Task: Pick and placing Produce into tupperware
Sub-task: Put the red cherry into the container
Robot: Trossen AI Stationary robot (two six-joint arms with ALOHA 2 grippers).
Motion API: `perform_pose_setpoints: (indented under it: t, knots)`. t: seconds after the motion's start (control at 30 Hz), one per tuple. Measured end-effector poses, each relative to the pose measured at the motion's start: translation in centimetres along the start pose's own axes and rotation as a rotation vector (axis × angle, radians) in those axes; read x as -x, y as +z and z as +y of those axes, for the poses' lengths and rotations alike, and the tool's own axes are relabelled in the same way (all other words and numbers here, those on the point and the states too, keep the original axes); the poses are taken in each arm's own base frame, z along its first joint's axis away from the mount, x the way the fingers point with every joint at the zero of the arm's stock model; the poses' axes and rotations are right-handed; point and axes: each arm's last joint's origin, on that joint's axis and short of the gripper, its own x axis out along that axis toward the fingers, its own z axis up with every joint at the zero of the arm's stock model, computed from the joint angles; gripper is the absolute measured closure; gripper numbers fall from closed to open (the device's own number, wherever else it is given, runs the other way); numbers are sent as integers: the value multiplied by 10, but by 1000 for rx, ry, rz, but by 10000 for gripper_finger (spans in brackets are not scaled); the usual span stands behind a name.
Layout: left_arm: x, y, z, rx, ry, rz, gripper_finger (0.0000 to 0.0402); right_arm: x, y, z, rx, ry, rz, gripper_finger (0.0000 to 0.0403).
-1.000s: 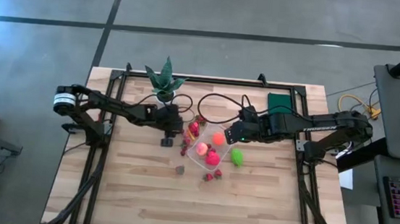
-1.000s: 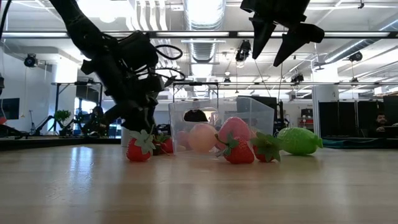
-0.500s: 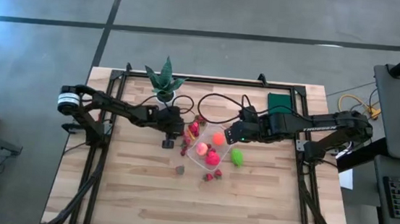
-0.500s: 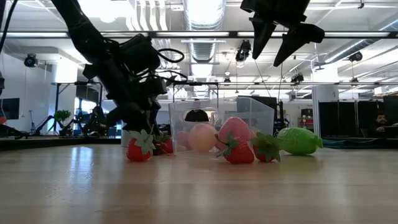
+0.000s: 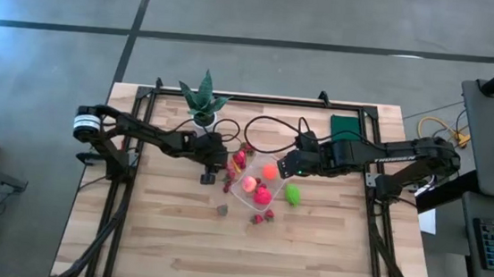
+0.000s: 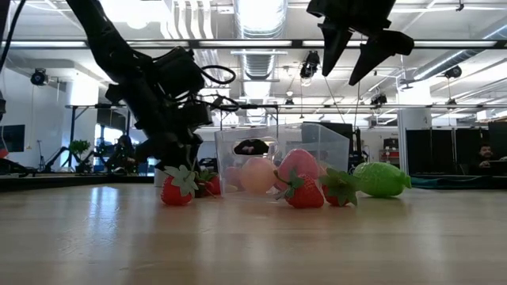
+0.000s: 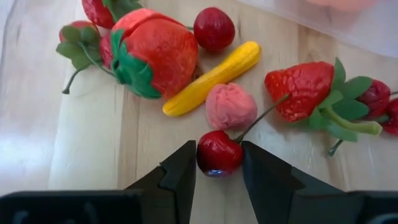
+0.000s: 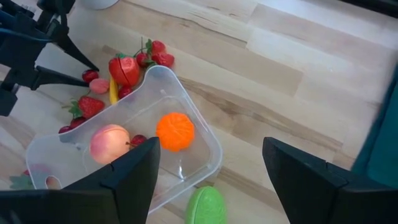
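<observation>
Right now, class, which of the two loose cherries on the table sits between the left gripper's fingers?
The stemmed cherry, between the left gripper fingers beside the pink piece. The other cherry lies farther off by the big tomato.

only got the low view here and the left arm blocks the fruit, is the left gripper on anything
Observer: The left gripper straddles a dark red cherry on the table, jaws open on either side, not closed on it.
Operator: whats next to that cherry
Observer: A pink berry just beyond it, then a yellow piece and a big strawberry.
Operator: whats in the tub, i only see blurry shapes
Observer: The tupperware holds an orange, a peach and a small dark red piece.
Operator: and the right gripper
Observer: The right gripper hangs open above the tub, empty.
</observation>
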Motion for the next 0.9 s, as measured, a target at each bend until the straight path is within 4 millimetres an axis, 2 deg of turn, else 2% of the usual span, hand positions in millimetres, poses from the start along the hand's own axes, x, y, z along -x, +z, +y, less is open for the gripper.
perform_pose_setpoints:
  t: [0.2,0.43,0.63,0.73,0.9]
  knots:
    - [2,1,0,-1,0,-6,291,0,0,0,-10,0,0,130]
    - [7,2,0,-2,1,-6,328,0,0,0,-14,0,1,131]
    - [11,8,0,44,4,-25,328,0,0,0,-14,0,2,131]
    - [27,22,2,75,19,-95,327,0,0,0,-14,0,2,131]
    - [72,60,7,74,30,-324,326,0,0,0,-13,2,9,131]
